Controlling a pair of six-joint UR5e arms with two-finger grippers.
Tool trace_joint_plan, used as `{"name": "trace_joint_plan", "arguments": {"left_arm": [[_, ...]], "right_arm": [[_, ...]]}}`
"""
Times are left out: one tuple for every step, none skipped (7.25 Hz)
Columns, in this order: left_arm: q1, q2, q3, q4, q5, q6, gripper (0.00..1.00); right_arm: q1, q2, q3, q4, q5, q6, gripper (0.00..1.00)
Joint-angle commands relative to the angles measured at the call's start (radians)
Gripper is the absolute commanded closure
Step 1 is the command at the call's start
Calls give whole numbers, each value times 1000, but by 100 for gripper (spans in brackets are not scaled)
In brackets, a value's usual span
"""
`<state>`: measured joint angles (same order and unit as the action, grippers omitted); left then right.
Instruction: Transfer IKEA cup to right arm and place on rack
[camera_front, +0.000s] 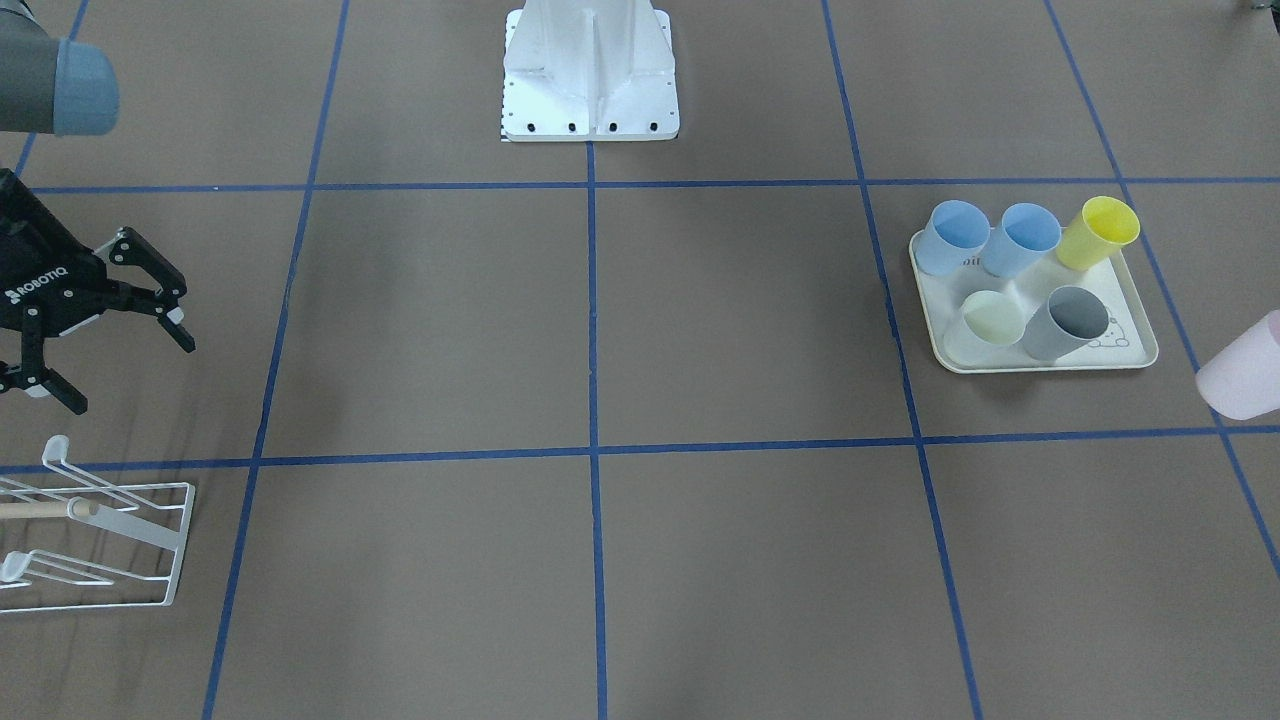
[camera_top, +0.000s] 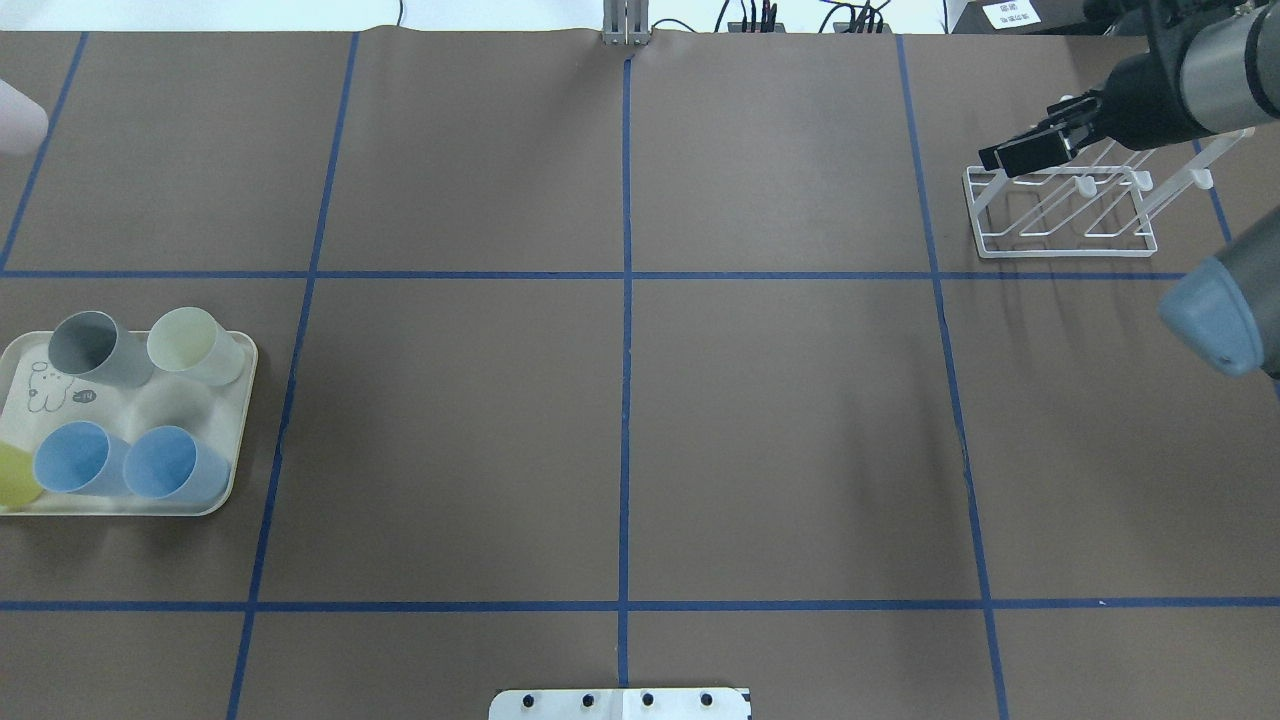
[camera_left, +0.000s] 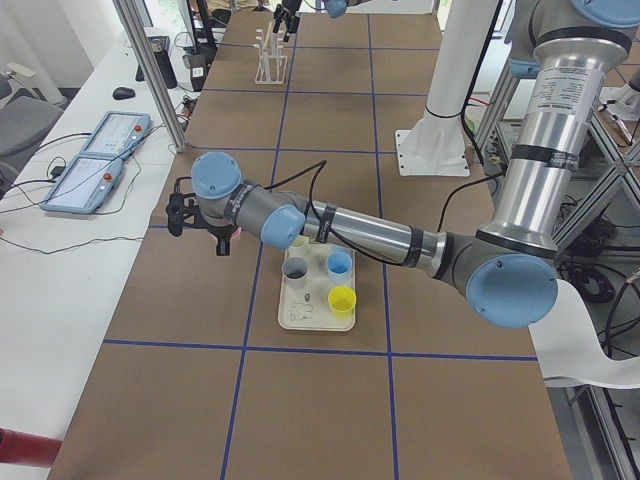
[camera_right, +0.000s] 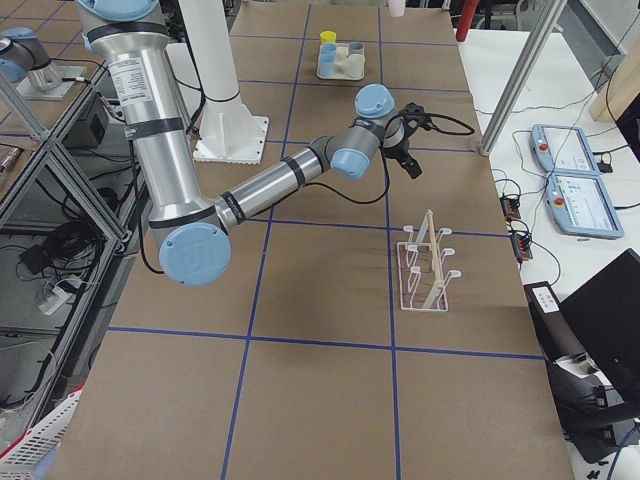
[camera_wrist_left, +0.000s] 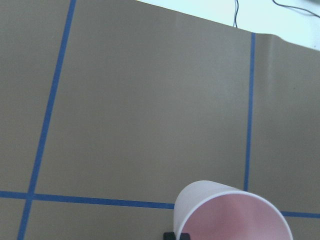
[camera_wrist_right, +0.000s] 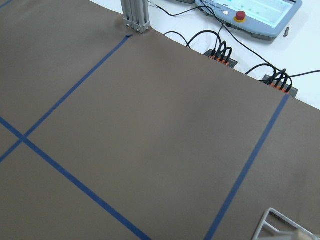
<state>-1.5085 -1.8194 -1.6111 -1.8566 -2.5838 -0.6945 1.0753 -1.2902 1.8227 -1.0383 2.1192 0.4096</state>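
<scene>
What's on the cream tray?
On the tray: two blue cups, yellow cup, pale green cup, grey cup, all upright. A printed drawing peeks out beside the grey cup; the floor beneath the cups is hidden.

Middle: the table (camera_front: 750, 330) is lying open between both ends, with only flat blue tape lines (camera_front: 592, 320) crossing it.
Robot's edge: the white base (camera_front: 590, 70) is standing at mid-table, blocking that strip.
Left end: the tray (camera_front: 1145, 350) is carrying five upright cups (camera_front: 1070, 322) that are crowding its edges, the two blue ones touching, leaving a bare patch in the tray's middle.
Beyond the tray: a pink cup (camera_front: 1245, 365) is hanging tilted in the left gripper (camera_left: 205, 228), apart from the tray.
Right end: the rack (camera_front: 150, 520) is pointing its prongs upward, and the right gripper (camera_front: 125, 370) is hovering near it with fingers spread wide, not touching it.
</scene>
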Motion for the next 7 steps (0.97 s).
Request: {"name": "trace_joint_plan", "arguments": {"left_arm": [[5, -87, -23, -7, -146, -257, 100], [7, -131, -29, -12, -206, -375, 100], [25, -193, -29, -13, -235, -527, 100], [77, -243, -41, -15, -239, -663, 100], [112, -268, -49, -16, -240, -728, 100], [149, -306, -50, -16, -240, -787, 100], [181, -342, -50, -32, -240, -851, 100]], "right_arm": [[-52, 128, -42, -3, -56, 12, 1], [-86, 164, -51, -3, -85, 12, 1], [-124, 178, -57, 7, -190, 3, 4], [-202, 196, -65, 83, -314, 1, 3], [-259, 200, -78, 181, -365, 3, 3], [-300, 204, -101, 302, -369, 3, 2], [-331, 250, -114, 351, -369, 5, 1]]}}
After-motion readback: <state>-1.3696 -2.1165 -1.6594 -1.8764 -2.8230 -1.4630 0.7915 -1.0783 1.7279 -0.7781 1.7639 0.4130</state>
